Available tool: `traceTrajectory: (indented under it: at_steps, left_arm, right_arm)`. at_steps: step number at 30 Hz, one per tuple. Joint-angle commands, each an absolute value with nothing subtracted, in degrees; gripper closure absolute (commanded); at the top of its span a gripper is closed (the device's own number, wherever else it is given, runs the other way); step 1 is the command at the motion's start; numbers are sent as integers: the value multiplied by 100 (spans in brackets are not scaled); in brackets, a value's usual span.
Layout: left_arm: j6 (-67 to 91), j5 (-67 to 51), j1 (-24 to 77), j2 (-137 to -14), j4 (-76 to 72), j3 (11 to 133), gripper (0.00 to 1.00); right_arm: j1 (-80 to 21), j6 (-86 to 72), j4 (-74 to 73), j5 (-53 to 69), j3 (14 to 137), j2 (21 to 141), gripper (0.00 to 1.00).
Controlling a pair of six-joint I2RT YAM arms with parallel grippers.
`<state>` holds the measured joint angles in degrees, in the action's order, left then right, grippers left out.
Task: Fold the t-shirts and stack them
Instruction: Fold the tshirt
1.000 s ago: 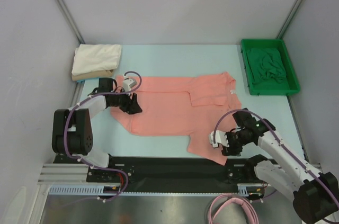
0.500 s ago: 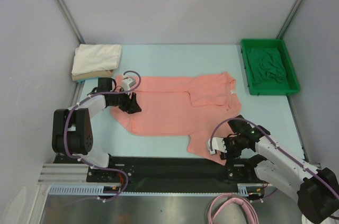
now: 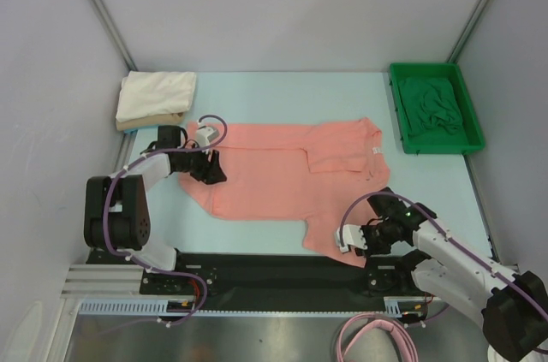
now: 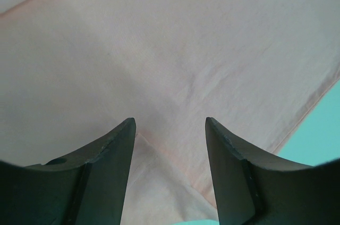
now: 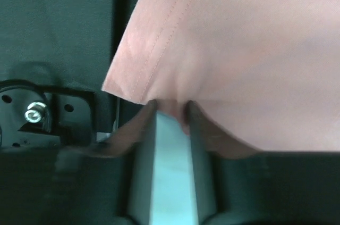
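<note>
Step in hand: near-side fold of salmon-pink t-shirt [image 3: 282,178], lying mid-desk [image 3: 274,92] with far side already folded in.
Left tool [image 3: 216,169] spread, tips on cloth at shirt's left end, pinching nothing.
Right tool [image 5: 171,109] at near-right hem corner by near desk edge; fingers narrowed around corner, firm pinch or not: cannot tell.
Next move, likely: secure both holds, lift, carry across.
Bare desk beyond shirt. Folded white and tan t-shirts [image 3: 156,98] far left, green tray [image 3: 425,67] far right, both apart from shirt.
</note>
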<state>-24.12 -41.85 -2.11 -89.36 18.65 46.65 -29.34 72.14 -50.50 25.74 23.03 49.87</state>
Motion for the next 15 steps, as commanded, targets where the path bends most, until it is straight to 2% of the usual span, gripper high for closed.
traceTrajectory:
  at_steps: [1,2,5,11,15]
  left_arm:
    - [-2654,-4052,-272,-8684,2047,4878,39]
    - [-2698,-3991,-264,-8570,2117,4878,39]
    - [-2926,-3762,-272,-8385,2591,4860,39]
    - [-3278,-3077,-264,-7919,3375,4711,38]
    - [-3445,-3120,-246,-7962,3848,4746,38]
  right_arm:
    - [-2953,7383,-4702,2154,2338,5001,78]
    - [-2962,7392,-4720,2101,2347,5001,91]
    - [-2944,7278,-4763,1899,2417,4852,100]
    - [-2830,6926,-4580,1872,2531,4623,100]
    - [-2856,6777,-4386,1819,2514,4711,100]
